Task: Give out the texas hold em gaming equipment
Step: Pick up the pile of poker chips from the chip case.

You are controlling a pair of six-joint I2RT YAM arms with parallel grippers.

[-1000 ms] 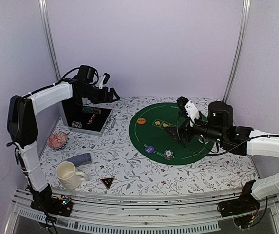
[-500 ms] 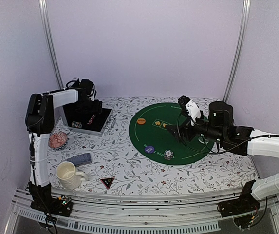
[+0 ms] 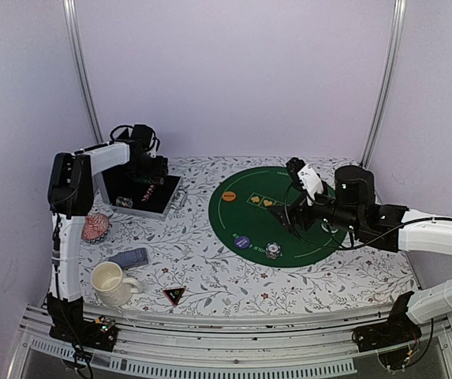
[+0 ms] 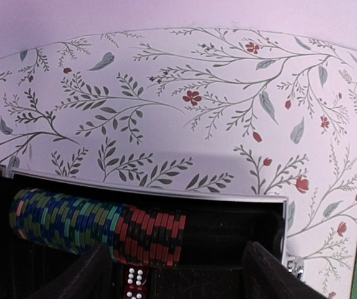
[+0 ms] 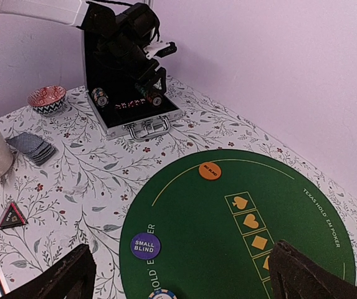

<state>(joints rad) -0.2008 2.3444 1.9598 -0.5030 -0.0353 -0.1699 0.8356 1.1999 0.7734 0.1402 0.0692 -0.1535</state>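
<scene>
Left gripper (image 4: 178,280) spread, gripping nothing, hangs over open case (image 4: 166,194). Chip row (image 4: 97,225) just ahead of fingertips – on its side, long axis running finger to finger, offset toward left finger. Left arm far nearer. Right gripper (image 5: 178,274) spread wide, empty, above green mat (image 5: 240,249), well apart from case. Ahead of it: one orange button (image 5: 210,170), one blue button (image 5: 145,245); beyond, to its left – one card deck (image 5: 32,146), one triangular marker (image 5: 12,215).

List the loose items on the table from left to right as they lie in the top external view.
cream mug → black triangular marker → blue button → chip stack. Left out because they overlap their neighbours sideways: pink dish, card deck, orange button.
</scene>
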